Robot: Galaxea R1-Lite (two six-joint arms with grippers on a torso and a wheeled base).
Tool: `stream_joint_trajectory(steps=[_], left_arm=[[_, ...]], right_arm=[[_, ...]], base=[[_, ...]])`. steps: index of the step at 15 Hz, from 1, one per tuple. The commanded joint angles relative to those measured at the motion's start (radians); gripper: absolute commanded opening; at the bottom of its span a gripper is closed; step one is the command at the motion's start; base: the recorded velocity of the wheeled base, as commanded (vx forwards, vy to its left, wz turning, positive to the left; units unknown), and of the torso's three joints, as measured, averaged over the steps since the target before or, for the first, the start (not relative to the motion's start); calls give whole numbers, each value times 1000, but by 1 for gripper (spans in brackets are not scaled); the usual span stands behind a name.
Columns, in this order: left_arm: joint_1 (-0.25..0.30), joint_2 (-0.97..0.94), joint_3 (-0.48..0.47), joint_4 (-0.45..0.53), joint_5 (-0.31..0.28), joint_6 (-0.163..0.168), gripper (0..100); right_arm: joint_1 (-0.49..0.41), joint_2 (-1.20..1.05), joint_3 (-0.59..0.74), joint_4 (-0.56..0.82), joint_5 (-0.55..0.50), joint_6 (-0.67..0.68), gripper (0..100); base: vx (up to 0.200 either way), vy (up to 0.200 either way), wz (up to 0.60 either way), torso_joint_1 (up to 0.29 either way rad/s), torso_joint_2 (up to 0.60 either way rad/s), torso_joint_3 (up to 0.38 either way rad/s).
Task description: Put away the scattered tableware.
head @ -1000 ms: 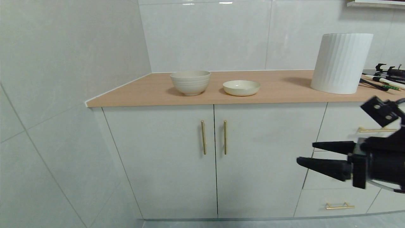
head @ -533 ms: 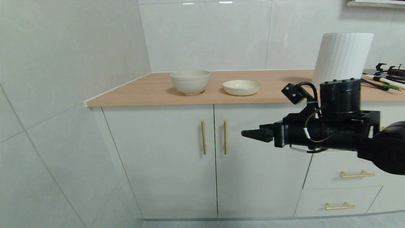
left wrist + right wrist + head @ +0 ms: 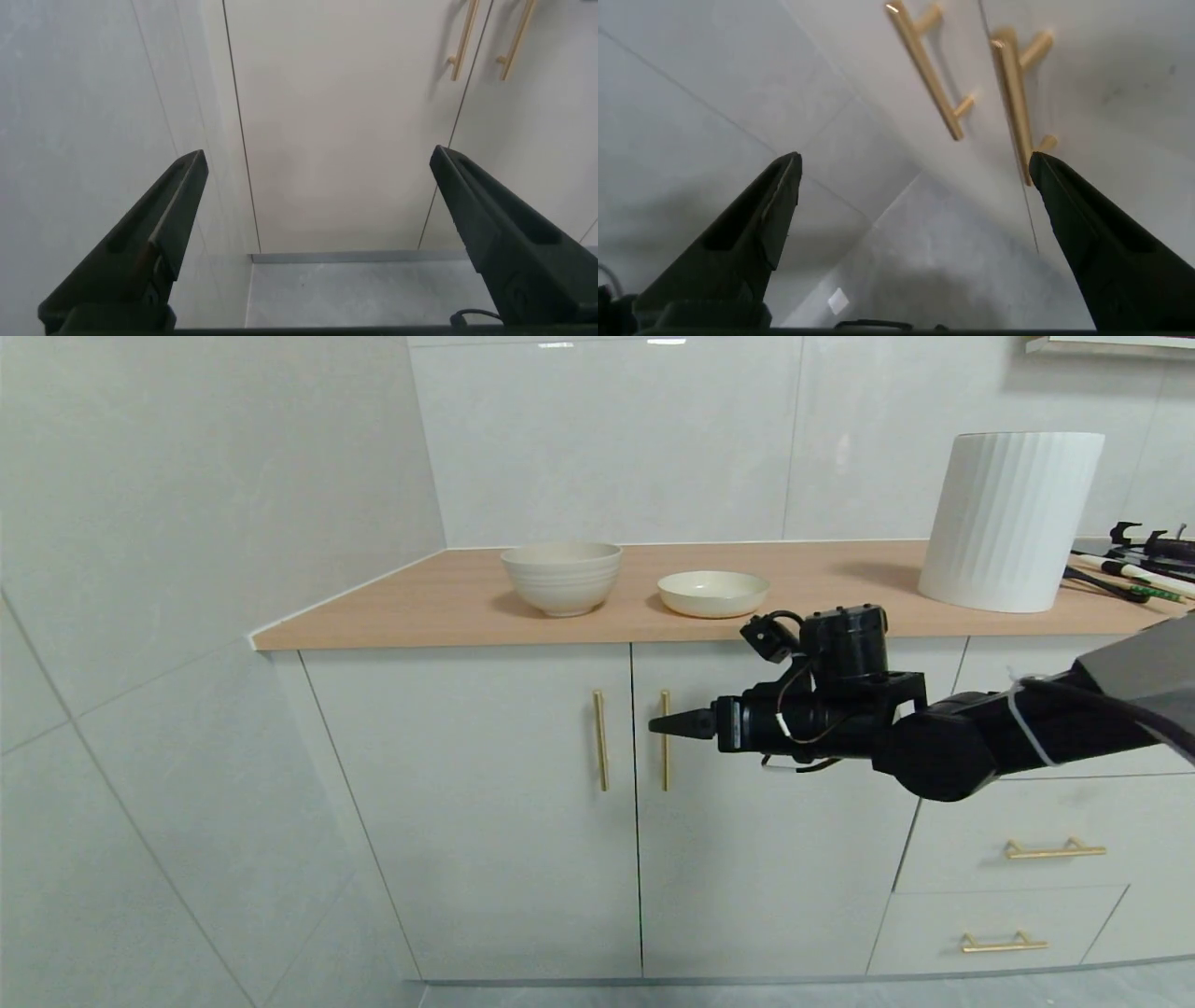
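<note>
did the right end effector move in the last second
Yes: the right end effector went left and slightly down, from in front of the drawers to the right door handle.

A beige bowl (image 3: 562, 578) with fine ribbed rings around its wall stands upright on the wooden desk (image 3: 420, 616), a little left of centre in the upper half of the frame. Just beside it, to the right and with a small gap between them, a shallow cream dish (image 3: 712, 594) sits flat, rim up, its glossy inside catching the light.
</note>
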Motion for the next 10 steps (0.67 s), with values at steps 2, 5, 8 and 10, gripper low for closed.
stream_joint_trajectory(steps=[2, 5, 8, 10], left_arm=[[0, 0, 0, 0, 0, 0, 100], [0, 0, 0, 0, 0, 0, 100], [0, 0, 0, 0, 0, 0, 100], [0, 0, 0, 0, 0, 0, 100]], right_arm=[[2, 126, -48, -35, -7, -1, 100], [2, 181, -71, -113, -16, 0, 100], [4, 213, -94, -147, -41, 3, 100], [4, 231, -124, -149, -42, 40, 100]], base=[[0, 0, 0, 0, 0, 0], [0, 0, 0, 0, 0, 0], [0, 0, 0, 0, 0, 0], [0, 0, 0, 0, 0, 0]])
